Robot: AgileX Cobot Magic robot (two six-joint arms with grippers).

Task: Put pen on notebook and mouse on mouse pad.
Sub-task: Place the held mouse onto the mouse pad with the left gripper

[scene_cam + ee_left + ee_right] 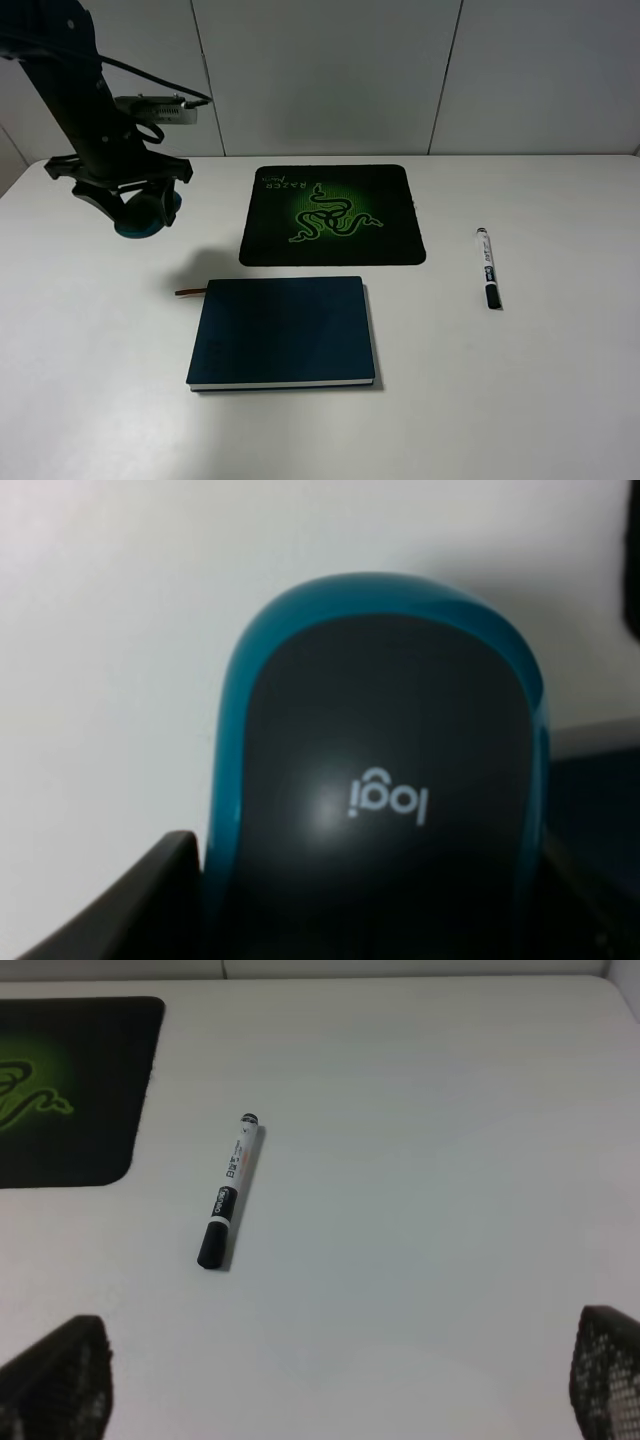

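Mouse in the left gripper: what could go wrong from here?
1. The rounded mouse hangs in the left gripper above the table, left of the mouse pad; it could slip during the carry.
2. The slim pen lies flat right of the pad; the open right gripper might roll it away instead of gripping it.
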